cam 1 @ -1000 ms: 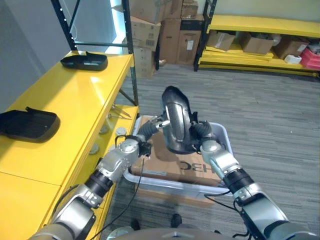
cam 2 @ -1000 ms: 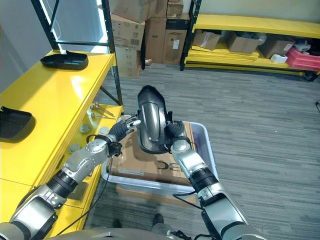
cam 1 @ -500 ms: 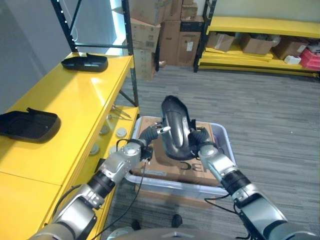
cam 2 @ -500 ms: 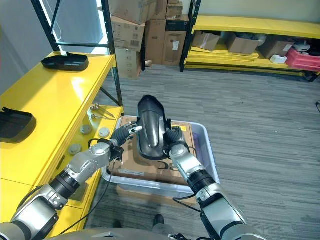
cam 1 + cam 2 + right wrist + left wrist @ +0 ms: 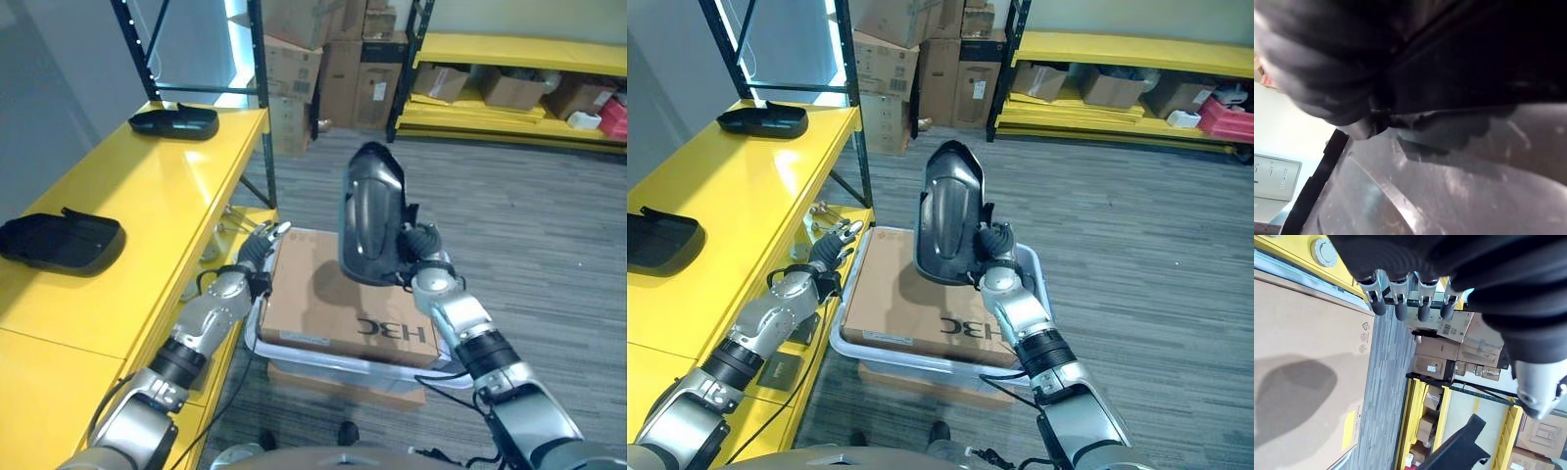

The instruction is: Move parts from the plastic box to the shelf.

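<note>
Bright, even indoor light.
We see glare on the yellow shelf [image 5: 147, 196], a soft shadow on the cardboard [image 5: 911, 294], and right wrist view blurred.

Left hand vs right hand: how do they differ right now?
The right hand is curled round the black part, holding it upright above the cardboard sheet; the left hand holds nothing, fingers straight. The right hand sits over the plastic box; the left hand is at the box's shelf-side edge. Both have dark ribbed covers.
</note>
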### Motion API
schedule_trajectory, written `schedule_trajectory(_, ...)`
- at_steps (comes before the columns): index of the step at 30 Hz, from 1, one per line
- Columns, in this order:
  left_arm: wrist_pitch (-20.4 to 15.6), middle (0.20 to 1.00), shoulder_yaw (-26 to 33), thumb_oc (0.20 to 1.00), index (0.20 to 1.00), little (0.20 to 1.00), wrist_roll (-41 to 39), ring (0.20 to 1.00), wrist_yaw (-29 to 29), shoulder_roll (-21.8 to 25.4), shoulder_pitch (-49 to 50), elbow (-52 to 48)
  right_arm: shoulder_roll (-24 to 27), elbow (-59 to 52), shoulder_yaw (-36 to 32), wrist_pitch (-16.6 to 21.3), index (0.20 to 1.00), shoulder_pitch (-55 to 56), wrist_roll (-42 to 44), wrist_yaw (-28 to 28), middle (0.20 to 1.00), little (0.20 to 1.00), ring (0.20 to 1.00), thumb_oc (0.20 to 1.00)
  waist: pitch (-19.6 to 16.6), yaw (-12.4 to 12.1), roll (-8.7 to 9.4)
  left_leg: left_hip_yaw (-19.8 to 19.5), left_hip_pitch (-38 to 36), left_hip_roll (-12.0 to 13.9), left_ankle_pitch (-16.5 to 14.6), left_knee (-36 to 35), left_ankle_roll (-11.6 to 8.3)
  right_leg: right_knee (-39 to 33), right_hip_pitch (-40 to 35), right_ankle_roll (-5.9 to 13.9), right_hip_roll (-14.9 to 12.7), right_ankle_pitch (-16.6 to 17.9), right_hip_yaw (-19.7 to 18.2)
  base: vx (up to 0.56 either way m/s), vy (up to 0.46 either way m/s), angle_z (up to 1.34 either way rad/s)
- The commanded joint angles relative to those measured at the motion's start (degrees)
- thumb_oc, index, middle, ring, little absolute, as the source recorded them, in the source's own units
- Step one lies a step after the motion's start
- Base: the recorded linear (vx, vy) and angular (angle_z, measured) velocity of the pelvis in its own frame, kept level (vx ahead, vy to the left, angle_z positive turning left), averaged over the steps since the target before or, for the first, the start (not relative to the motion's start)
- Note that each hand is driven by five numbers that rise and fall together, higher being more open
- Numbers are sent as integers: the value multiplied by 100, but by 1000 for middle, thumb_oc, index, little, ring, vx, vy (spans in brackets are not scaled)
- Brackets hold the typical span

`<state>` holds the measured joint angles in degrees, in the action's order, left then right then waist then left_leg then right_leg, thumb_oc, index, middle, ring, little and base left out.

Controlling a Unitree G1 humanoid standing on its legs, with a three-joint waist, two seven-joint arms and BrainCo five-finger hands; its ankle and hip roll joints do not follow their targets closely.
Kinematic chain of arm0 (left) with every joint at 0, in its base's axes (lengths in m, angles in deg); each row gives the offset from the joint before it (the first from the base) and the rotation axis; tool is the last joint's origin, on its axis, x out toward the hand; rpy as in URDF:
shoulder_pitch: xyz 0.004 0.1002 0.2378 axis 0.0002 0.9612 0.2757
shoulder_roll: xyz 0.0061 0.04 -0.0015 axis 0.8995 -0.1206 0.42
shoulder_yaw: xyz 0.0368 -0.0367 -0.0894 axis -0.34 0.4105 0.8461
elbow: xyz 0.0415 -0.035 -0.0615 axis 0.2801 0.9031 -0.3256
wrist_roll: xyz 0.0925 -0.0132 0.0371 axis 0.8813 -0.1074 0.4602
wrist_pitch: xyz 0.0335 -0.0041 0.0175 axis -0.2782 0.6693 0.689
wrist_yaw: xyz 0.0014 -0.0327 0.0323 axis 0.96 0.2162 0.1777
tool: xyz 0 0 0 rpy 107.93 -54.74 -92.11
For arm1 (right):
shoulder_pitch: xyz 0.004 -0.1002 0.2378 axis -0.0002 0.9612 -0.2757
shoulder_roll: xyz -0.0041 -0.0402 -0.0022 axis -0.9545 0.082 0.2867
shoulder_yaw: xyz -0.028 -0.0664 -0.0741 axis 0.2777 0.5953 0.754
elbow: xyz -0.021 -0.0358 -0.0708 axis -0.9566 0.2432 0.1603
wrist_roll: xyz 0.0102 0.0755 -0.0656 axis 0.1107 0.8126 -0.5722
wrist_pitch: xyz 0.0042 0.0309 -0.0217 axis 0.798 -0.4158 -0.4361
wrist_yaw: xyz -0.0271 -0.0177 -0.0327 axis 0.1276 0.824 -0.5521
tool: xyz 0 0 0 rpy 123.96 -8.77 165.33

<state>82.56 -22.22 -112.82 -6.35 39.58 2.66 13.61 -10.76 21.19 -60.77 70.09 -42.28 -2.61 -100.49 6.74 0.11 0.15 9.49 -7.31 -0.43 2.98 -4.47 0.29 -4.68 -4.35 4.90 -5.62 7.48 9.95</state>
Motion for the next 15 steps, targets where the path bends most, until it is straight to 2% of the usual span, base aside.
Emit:
schedule_trajectory(1, -293, 1000, -85, 1000, 1000, 1000, 25, 1000, 60, -246, -278, 332, 146, -458, -187, 753, 200, -461, 66, -159, 200, 200, 200, 200, -193, -99, 69, -89, 44, 152, -338, 262, -90, -8, -104, 487, -192, -95, 278, 0, 0, 0)
schedule_trajectory(4, -381, 1000, -110, 1000, 1000, 1000, -30, 1000, 192, -302, -296, 406, 132, -527, -212, 784, 200, -474, 42, -99, 200, 200, 200, 200, -194, -81, 80, -70, 31, 153, -350, 254, -83, -11, -107, 487, -190, -103, 272, 0, 0, 0)
schedule_trajectory(8, -233, 1000, -281, 1000, 1000, 1000, -225, 1000, 350, -494, -372, 332, -32, -534, -93, 877, 200, -601, -87, 48, 200, 200, 200, 200, -208, -71, 94, -44, 20, 165, -351, 252, -81, -13, -108, 474, -179, -105, 253, 0, 0, 0)
schedule_trajectory(15, -242, 1000, -472, 1000, 1000, 1000, -208, 1000, 485, -666, -530, 493, -236, -553, 121, 783, 200, -815, -243, 198, 200, 200, 200, 200, -240, -48, 96, -11, 17, 160, -370, 262, -71, -11, -101, 458, -165, -130, 209, 0, 0, 0)
